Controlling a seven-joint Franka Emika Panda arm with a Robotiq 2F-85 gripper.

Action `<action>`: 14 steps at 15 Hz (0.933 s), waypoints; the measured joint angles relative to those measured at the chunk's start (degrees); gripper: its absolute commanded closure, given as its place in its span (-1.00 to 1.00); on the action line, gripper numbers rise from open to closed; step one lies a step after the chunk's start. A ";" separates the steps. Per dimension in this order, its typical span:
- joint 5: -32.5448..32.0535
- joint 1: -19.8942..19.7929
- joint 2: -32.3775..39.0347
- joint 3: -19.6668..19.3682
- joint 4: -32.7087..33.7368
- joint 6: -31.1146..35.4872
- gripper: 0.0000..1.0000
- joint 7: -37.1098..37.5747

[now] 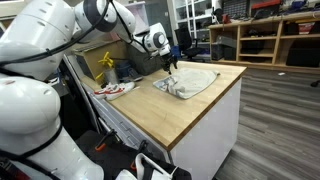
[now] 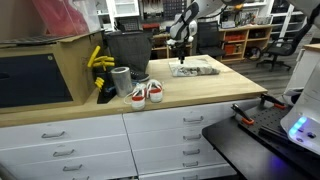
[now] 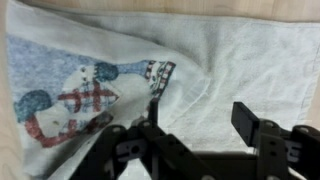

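The cloth (image 1: 190,83) is partly folded over on the counter (image 1: 205,118), toward one end of the top and inside its edges. A broad stretch of bare wood is left open between the cloth and the nearer corner in an exterior view. In an exterior view the cloth (image 2: 195,69) is seen toward the back of the counter (image 2: 210,95), with bare wood in front of it up to the front edge. The shoes (image 2: 146,93), the cup (image 2: 121,80) and the bin (image 2: 127,48) are grouped well apart from the cloth, toward the other end.

The arm is stretched out over the counter, and the hand (image 1: 172,66) is pointed downward just above the cloth's near side. In the wrist view the hand (image 3: 200,112) is seen with its fingers (image 3: 244,118) apart. Nothing is clamped between them, and the cloth (image 3: 235,55) with its red and blue print lies directly beneath. The fingertips do not touch the fabric.

One cloth, two shoes, one cup and one bin are counted, and one yellow item (image 2: 99,60) is seen beside the bin.
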 measured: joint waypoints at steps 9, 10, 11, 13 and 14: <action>-1.48 -6.32 -4.26 2.01 -0.41 -20.68 -1.00 -16.99; -1.48 -7.25 -4.49 2.16 -0.72 -21.83 -1.00 -19.14; -1.48 -8.04 -4.70 2.18 -1.19 -22.40 -1.00 -20.99; -1.48 -9.36 -5.16 2.19 -2.83 -22.45 -1.00 -24.04; -1.48 -9.90 -5.41 2.19 -3.85 -22.46 -1.00 -25.27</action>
